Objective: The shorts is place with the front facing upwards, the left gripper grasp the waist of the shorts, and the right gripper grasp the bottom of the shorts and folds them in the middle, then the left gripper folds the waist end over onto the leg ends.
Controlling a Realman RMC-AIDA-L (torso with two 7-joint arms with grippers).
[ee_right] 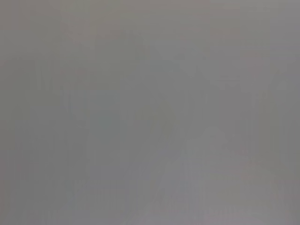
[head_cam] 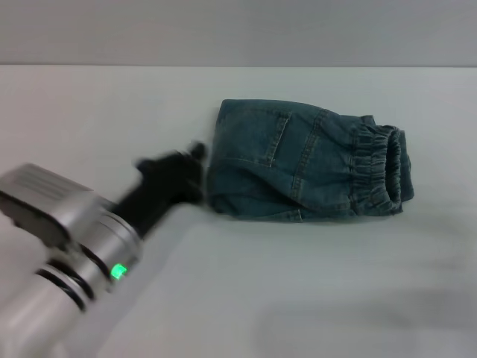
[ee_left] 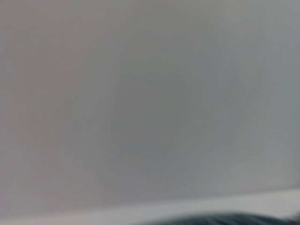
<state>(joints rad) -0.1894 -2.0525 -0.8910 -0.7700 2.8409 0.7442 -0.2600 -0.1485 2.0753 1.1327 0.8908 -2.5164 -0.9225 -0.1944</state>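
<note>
Head view: we see the shorts (head_cam: 305, 162) folded into a compact bundle at centre-right of the white worktop (head_cam: 298, 283), the waist of the shorts (head_cam: 381, 170) on the robot's right side, pocket up. The left claw (head_cam: 195, 165) sits just beside the bundle's left edge, blurred; we cannot tell whether it is released or clenched. Right claw: not visible.

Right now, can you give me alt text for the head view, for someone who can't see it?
Folded blue denim shorts lie on a pale table, gathered waist toward the robot's right. The left pincer, black on a silver arm with a green light, hovers just beside the folded edge, blurred, so its fingers can't be judged. The right arm is out of view.
</note>
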